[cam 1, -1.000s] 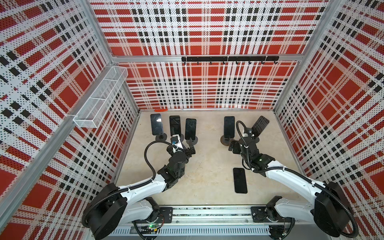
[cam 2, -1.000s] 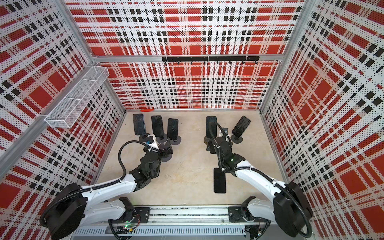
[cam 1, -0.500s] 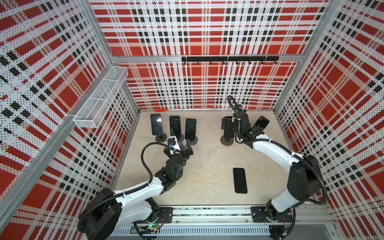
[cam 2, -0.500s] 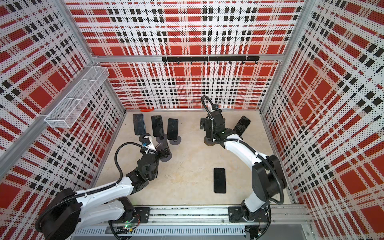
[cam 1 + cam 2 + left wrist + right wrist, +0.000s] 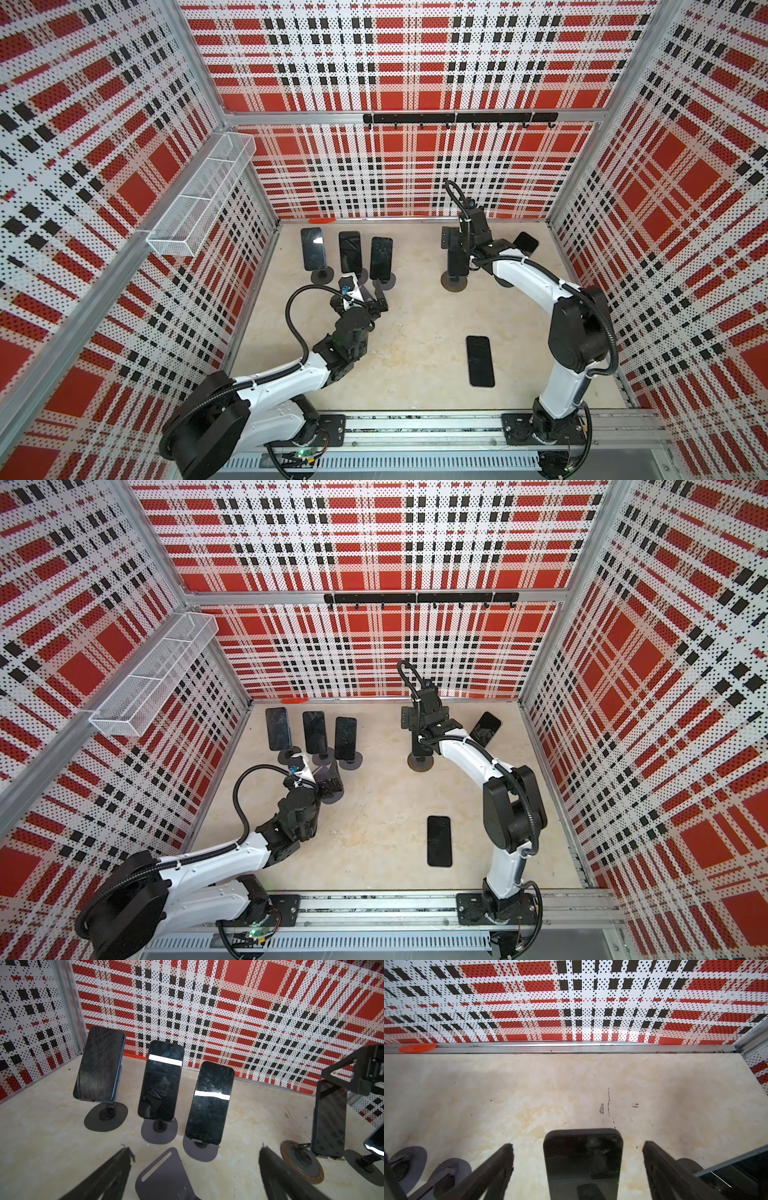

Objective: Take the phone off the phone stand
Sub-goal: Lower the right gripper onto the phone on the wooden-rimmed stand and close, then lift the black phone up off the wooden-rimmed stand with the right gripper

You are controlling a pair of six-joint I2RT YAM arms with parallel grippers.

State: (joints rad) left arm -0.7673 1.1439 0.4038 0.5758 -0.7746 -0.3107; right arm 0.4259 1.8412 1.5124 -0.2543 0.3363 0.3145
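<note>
A dark phone [image 5: 457, 259] [image 5: 420, 742] stands upright on a phone stand with a round wooden base [image 5: 454, 284] at the back right of the table. My right gripper [image 5: 459, 245] [image 5: 577, 1146] is open over the phone's top edge [image 5: 583, 1159]. Its fingers are on either side of the phone and apart from it. My left gripper [image 5: 328, 777] [image 5: 195, 1151] is open above an empty grey stand [image 5: 164, 1174] and holds nothing. Another phone [image 5: 480, 360] lies flat on the table near the front right.
Three phones [image 5: 312, 248] [image 5: 350, 251] [image 5: 381, 257] lean on grey stands at the back left. One tilted phone [image 5: 525, 243] sits on a stand at the far right. A wire basket [image 5: 199, 199] hangs on the left wall, and a hook rail [image 5: 457, 118] runs along the back wall.
My right arm has swung up and back from the middle of the table to the top of the phone on the wooden-base stand. My left gripper has hardly moved.
</note>
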